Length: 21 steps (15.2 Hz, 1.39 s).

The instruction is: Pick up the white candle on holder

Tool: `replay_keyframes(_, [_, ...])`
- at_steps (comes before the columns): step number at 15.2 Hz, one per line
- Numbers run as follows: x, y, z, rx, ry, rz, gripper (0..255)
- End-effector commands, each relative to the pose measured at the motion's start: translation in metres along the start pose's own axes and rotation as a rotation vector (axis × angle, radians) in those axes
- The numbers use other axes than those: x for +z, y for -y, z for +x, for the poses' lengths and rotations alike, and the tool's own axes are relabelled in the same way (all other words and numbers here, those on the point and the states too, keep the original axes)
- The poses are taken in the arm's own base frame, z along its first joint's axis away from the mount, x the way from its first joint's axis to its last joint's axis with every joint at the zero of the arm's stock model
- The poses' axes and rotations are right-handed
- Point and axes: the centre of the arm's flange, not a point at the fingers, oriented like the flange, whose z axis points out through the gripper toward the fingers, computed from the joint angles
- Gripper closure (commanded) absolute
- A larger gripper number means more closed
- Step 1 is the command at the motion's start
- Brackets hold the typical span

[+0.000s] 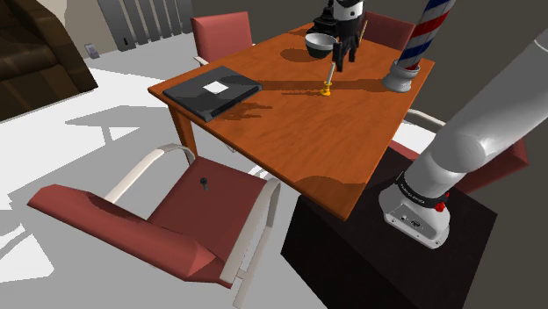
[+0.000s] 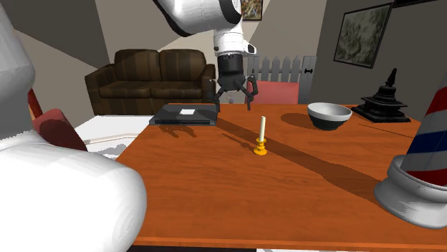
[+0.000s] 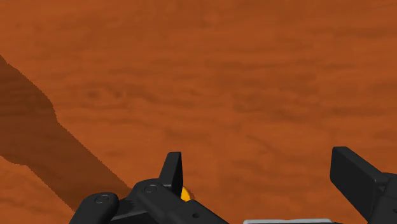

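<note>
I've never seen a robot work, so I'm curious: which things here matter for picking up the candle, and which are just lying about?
For the job: pale candle, its orange holder, the open gripper.
Just lying about: bowl, black book, striped pole, dark statue, sofa.

We note the candle [image 1: 327, 79] upright on the table [image 1: 290, 140]. The gripper [image 1: 342, 61] hangs near the candle, the bowl [image 1: 318, 42] is close by it, and the black book [image 1: 213, 90] lies well apart.
</note>
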Motion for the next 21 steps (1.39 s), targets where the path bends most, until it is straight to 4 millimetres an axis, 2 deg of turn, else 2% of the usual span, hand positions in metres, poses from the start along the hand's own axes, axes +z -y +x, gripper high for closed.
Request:
replay_keyframes(1, [0.013, -0.014, 0.023, -0.021, 0.02, -0.003, 0])
replay_keyframes(12, [0.087, -0.082, 0.143, -0.13, 0.13, -0.018, 0])
replay_keyframes(13, [0.091, -0.086, 0.149, -0.136, 0.137, -0.019, 0])
replay_keyframes(21, [0.13, -0.082, 0.16, -0.136, 0.137, -0.019, 0])
